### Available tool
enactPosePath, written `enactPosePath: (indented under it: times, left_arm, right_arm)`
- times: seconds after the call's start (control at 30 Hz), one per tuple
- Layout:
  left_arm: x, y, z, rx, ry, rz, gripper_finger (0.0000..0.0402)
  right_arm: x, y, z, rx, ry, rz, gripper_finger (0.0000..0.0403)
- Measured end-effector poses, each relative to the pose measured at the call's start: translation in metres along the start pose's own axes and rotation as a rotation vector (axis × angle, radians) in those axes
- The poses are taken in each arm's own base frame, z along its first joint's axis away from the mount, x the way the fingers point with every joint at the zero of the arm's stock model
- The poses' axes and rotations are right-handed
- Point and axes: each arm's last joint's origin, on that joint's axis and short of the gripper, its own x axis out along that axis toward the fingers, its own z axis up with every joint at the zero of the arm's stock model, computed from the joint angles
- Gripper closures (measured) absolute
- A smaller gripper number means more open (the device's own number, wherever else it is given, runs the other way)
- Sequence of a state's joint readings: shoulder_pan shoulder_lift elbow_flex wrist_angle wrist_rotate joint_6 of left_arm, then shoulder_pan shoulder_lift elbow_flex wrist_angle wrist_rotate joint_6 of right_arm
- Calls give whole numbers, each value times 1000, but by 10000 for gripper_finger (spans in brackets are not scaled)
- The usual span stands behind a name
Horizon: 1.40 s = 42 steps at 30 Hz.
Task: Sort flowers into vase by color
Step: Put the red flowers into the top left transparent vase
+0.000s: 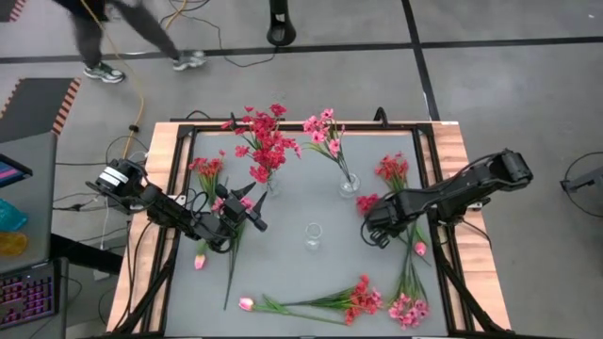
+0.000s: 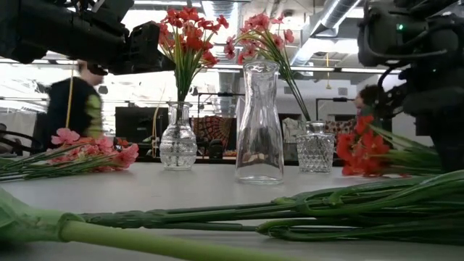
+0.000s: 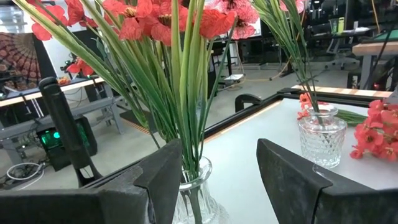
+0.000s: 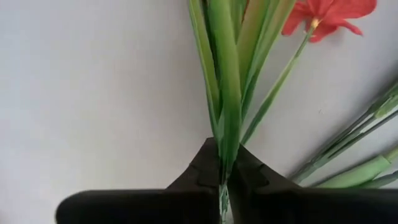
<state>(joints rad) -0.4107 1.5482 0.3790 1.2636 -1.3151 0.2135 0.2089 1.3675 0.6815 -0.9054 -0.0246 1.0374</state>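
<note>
A glass vase [image 1: 270, 182] holds a bunch of red flowers [image 1: 264, 141]. A second vase [image 1: 349, 184] holds a pink spray [image 1: 323, 127]. A third vase [image 1: 313, 235] stands empty at mid-table. My left gripper [image 1: 254, 215] is open, level, and faces the red bunch's vase neck [image 3: 194, 186] without touching it. My right gripper [image 1: 370, 226] points down and is shut on the stems of a red spray [image 1: 391, 169] to the right of the pink vase. Other sprays lie flat on the table. My right gripper [image 4: 224, 149] pinches the red spray's green stems and leaves [image 4: 227, 118] between its two fingers, coming from above and pointing down. The stems run on away from the fingers to a red blossom [image 4: 323, 15]. I cannot tell whether the spray is lifted off the table.
Loose flowers lie around the table: a red spray [image 1: 205, 169] at the left, red [image 1: 363, 299] and pink [image 1: 407, 309] sprays near the front edge, and tulip buds [image 1: 247, 303] [image 1: 200, 262] [image 1: 419, 248]. A black frame [image 1: 188, 132] rims the table. A person's legs [image 1: 104, 38] show beyond it.
</note>
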Motion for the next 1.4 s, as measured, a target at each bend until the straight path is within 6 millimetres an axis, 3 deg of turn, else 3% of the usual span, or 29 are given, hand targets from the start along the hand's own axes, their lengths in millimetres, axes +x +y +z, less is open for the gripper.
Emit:
enactPosePath:
  times: [0.43,0.87,1.17,1.4]
  left_arm:
    - [0,-2,0,-34,-12,-58,205]
    - [-1,-6,2,-162,-34,-227,205]
    - [-1,-12,6,-271,-40,-372,205]
    - [8,-26,28,-298,-96,-474,205]
  right_arm:
    - [-39,-7,-5,-59,-160,261,365]
    - [-92,3,0,-315,-606,678,364]
    - [-116,16,8,-559,-931,780,364]
    - [-131,20,9,-728,-1156,768,364]
